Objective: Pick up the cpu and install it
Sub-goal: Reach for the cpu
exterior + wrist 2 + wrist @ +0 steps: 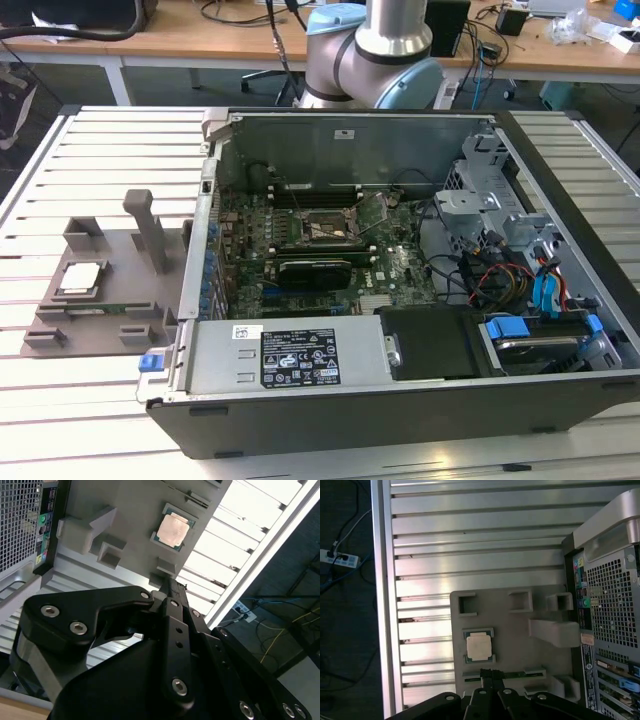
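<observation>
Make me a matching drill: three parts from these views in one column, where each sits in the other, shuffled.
1. silvery square cpu chip
2. long narrow green memory stick
3. black rectangular metal socket frame

A. on the green motherboard inside the open computer case
B. in a narrow slot of the grey plastic holder
C. flat in a square recess of that holder

Pairs: 1-C, 2-B, 3-A.

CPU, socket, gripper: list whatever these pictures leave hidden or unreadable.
1. cpu underside: faces down into the grey holder, in both wrist views.
2. socket pins: too small to make out, exterior view.
3. memory stick middle: behind the gripper, first wrist view.
4. arm: cut off by the exterior view's top edge.
</observation>
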